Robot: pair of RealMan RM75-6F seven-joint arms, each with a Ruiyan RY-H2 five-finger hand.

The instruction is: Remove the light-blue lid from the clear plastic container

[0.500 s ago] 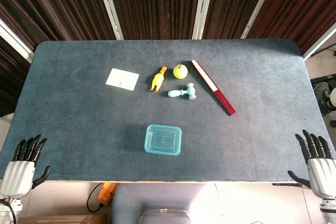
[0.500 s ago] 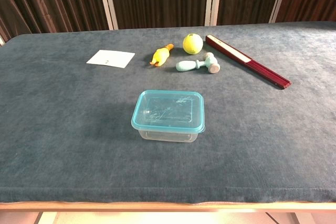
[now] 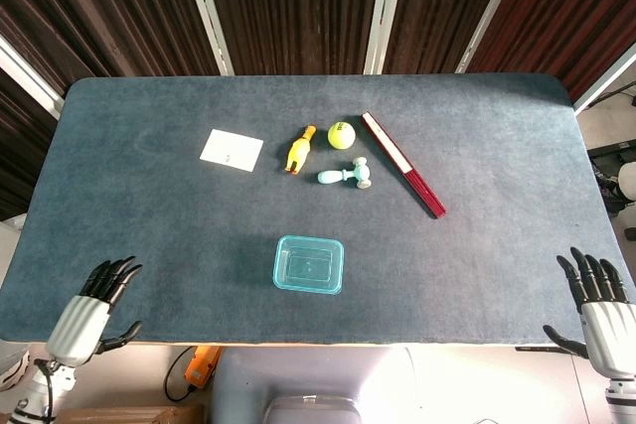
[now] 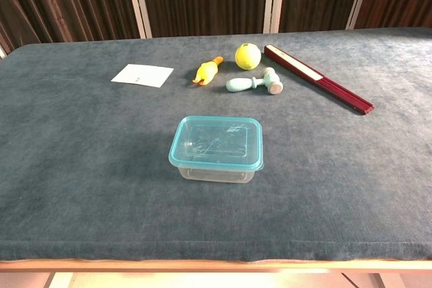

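Left hand [image 3: 91, 311] and right hand [image 3: 599, 307] have silver-grey palms and seemingly black fingers.

Items counted on the table [image 4: 81, 166]: one clear plastic container [image 4: 216, 170] at centre, bearing one light-blue lid [image 4: 216, 141]. At 12 o'clock from it: one yellow ball [image 4: 247, 55], one yellow-orange rubber chicken toy [image 4: 207, 71], one pale-blue toy hammer [image 4: 254, 83]. At 2 o'clock: one closed dark-red folding fan [image 4: 317, 88]. At 11 o'clock: one white card [image 4: 142, 75]. Robot hands: two, left hand [image 3: 87, 313] and right hand [image 3: 599, 305].
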